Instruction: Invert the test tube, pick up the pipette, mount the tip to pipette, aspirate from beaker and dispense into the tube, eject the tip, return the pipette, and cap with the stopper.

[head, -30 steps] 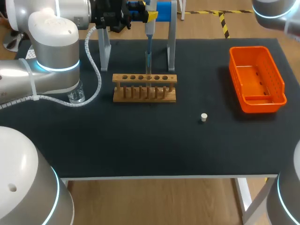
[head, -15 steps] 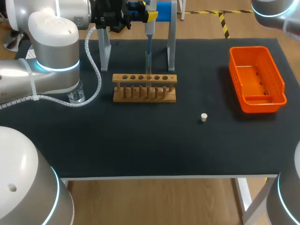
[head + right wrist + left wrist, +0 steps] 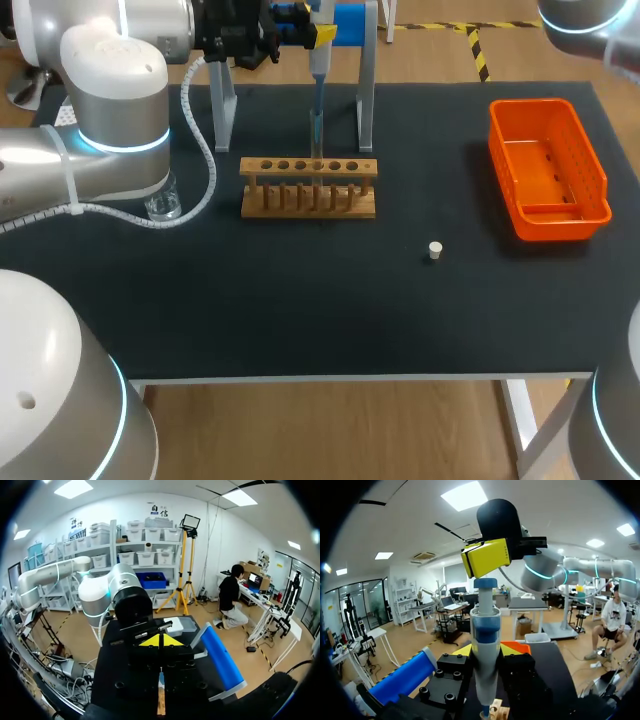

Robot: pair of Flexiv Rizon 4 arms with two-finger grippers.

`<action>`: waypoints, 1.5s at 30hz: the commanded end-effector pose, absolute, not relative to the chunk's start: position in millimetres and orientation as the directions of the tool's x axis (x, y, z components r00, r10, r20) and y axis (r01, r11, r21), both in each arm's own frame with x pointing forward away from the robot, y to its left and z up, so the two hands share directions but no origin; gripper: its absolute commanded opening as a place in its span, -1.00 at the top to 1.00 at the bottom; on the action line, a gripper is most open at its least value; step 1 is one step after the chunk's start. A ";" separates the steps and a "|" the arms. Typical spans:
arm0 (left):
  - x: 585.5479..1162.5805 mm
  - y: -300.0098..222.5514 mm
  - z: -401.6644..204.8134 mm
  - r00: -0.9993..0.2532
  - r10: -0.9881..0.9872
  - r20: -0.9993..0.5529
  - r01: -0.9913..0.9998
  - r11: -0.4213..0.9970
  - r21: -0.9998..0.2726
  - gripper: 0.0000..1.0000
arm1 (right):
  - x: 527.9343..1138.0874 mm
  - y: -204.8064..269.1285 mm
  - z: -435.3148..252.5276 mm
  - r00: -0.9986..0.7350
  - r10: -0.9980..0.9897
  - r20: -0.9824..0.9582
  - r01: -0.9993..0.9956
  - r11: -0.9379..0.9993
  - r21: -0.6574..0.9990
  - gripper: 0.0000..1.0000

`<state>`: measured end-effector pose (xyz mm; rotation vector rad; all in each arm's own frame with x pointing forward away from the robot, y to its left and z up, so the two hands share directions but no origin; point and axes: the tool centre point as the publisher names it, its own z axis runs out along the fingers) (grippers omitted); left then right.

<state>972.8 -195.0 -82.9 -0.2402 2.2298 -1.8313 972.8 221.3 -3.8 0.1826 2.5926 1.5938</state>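
Pipette (image 3: 318, 70) hangs upright at the far middle of the table (image 3: 300, 320), between the two posts of its stand (image 3: 366, 100). Its lower end reaches down into the test tube standing in the wooden rack (image 3: 308, 187) just nearer. The left gripper (image 3: 486, 652) is closed on the pipette's body, with a finger on either side. The right gripper (image 3: 160, 640) has its yellow tips brought together with nothing between them; in the head view only the right arm (image 3: 590, 25) shows, at the far right corner. The stopper (image 3: 434, 250) lies alone on the table, nearer and to the right of the rack, well apart from it. The orange bin (image 3: 548, 215) stands at the far right. A beaker (image 3: 163, 205) stands left of the rack, partly hidden by the left arm (image 3: 110, 120).
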 end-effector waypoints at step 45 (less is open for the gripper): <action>973.8 -194.9 -83.0 -0.957 -0.278 -0.086 0.032 0.193 -0.981 1.00 | 965.5 222.0 -23.0 -0.991 0.132 0.029 0.087 0.460 0.884 1.00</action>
